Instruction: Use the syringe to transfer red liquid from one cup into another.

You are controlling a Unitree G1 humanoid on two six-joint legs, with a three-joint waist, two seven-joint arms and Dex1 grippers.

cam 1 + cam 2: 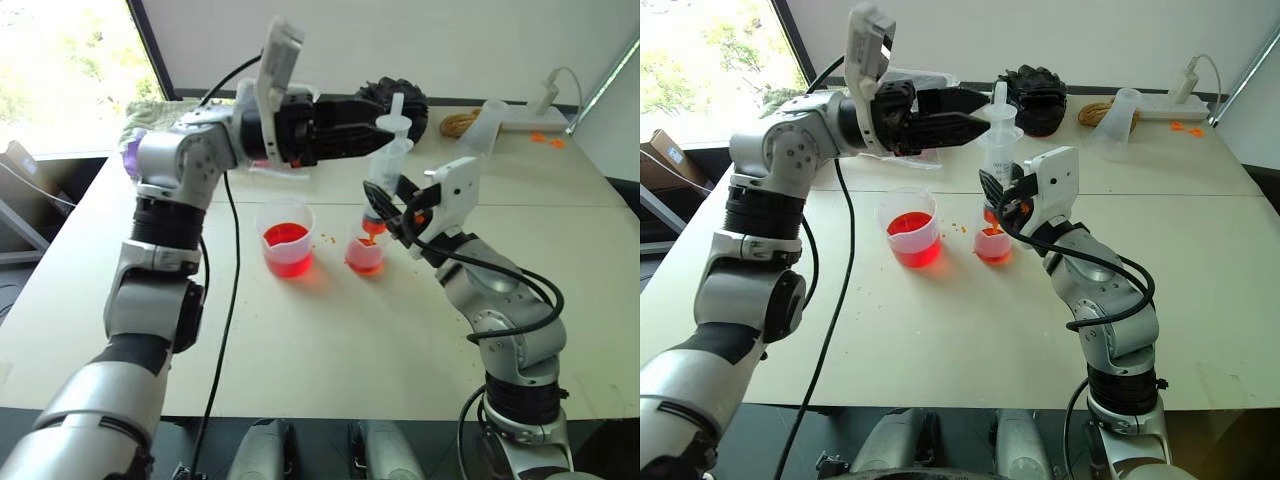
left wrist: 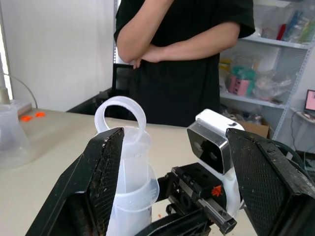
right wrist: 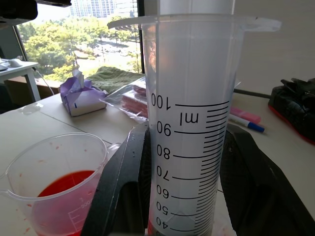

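Clear syringe [image 1: 388, 158] stands upright over your smaller cup [image 1: 365, 250], clamped in your right pincer [image 1: 392, 212]; left pincer [image 1: 380, 128], spread wide, flanks its plunger; beaker [image 1: 286, 238] just beside; the syringe's tip shows below the right pincer's fingers; bare worktop [image 1: 330, 340] nearer you.

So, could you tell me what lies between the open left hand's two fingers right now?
The syringe's whitish plunger top, seen in the left wrist view; the right hand holds the barrel.

Clear glossy plastic syringe [image 3: 189, 123] and spouted beaker [image 1: 286, 238] (both smooth) on a matt tabletop [image 1: 330, 340].
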